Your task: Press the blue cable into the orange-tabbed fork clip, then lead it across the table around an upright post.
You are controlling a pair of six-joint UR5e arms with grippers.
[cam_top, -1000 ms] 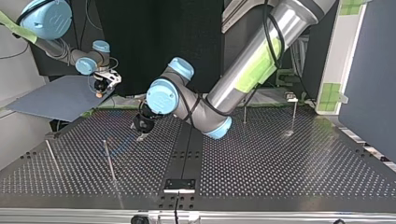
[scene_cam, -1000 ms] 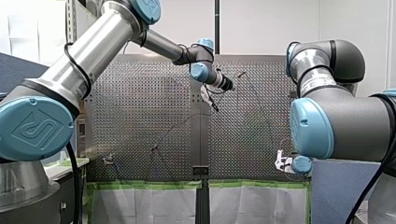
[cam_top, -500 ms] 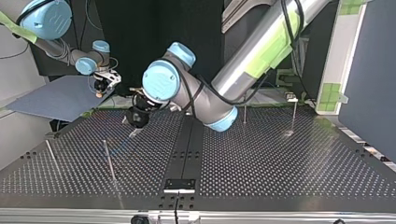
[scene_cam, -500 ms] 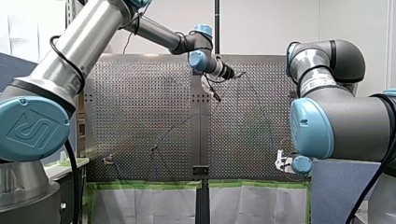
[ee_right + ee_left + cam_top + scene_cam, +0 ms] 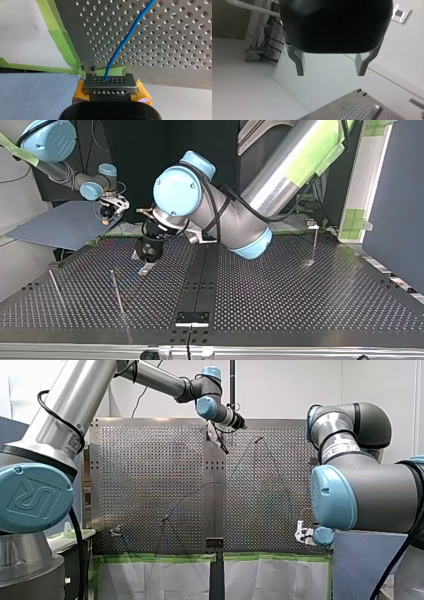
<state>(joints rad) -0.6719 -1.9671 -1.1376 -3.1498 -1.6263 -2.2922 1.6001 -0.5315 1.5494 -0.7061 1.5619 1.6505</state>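
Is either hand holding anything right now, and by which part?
My right hand pinches the blue cable just off the taped corner of the table; its end is hidden. My left hand is open, holding nothing.

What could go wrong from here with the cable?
1. The left gripper is open and empty, so the cable lies unheld across the table and may slip off route.
2. Only the right gripper clamps it, at the table edge; a tug could drag it.
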